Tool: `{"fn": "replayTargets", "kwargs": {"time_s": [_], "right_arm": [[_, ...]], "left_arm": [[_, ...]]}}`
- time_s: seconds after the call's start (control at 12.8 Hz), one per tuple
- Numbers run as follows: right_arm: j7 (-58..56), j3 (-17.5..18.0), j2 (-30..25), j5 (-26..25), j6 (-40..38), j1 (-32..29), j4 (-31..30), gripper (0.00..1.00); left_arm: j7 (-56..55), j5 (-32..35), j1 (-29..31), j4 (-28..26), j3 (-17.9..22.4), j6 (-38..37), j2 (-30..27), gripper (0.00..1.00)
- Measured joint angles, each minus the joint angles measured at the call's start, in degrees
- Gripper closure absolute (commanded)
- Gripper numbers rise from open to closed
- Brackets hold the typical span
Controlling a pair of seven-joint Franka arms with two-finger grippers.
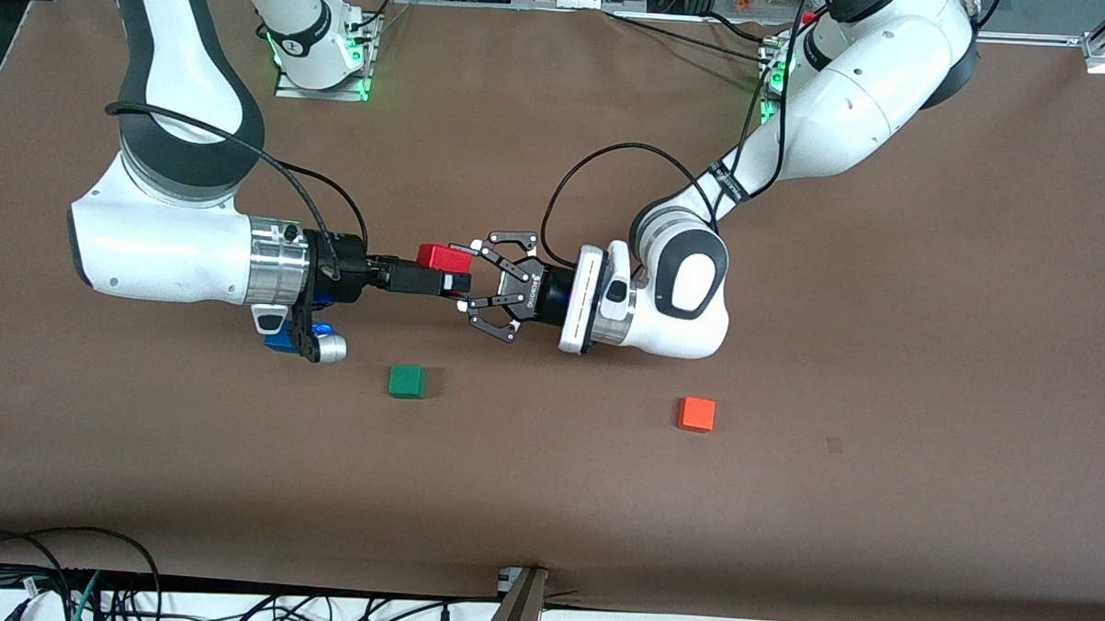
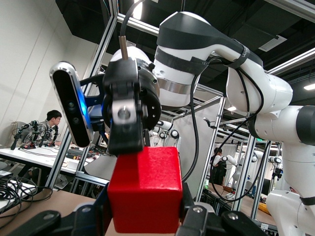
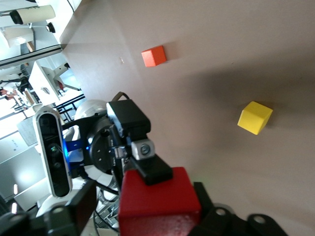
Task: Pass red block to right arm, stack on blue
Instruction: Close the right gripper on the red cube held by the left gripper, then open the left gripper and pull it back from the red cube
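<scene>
My left tool point(image 1: 469, 277) pinches the red block point(image 1: 444, 255) in the air above the desk point(image 1: 546, 494). My right tool point(image 1: 454, 280) has its slim fingers around the same block, though I cannot tell whether they grip. The green cube point(image 1: 407, 381) and orange cube point(image 1: 696, 414) lie nearer the front camera.

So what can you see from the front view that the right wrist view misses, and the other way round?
Only the front view shows the green block and most of both arms. Only the right wrist view shows a yellow block. Both show the red block held over the table in the left gripper, with the right gripper at it, and the orange block lying on the table.
</scene>
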Motion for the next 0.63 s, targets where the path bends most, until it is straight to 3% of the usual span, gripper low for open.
{"fn": "replayTargets", "kwargs": {"time_s": [0.31, 0.39, 0.47, 0.63], "right_arm": [[-0.5, -0.1, 0.0, -0.9, 0.0, -0.1, 0.0, 1.00], [-0.6, -0.2, 0.0, -1.1, 0.1, -0.1, 0.0, 1.00], [-1.3, -0.2, 0.1, -1.3, 0.3, -0.1, 0.0, 1.00], [-1.5, -0.4, 0.1, -1.3, 0.8, -0.1, 0.0, 1.00]], "left_arm": [[0.5, -1.8, -0.1, -0.3, 0.0, 0.5, 0.0, 1.00], [0.9, -1.8, -0.2, -0.3, -0.1, 1.1, -0.1, 0.54], [1.4, -1.9, -0.2, -0.4, -0.3, 2.2, -0.2, 0.01], [4.7, -3.5, -0.5, -0.8, -0.4, 4.7, -0.6, 0.00]]}}
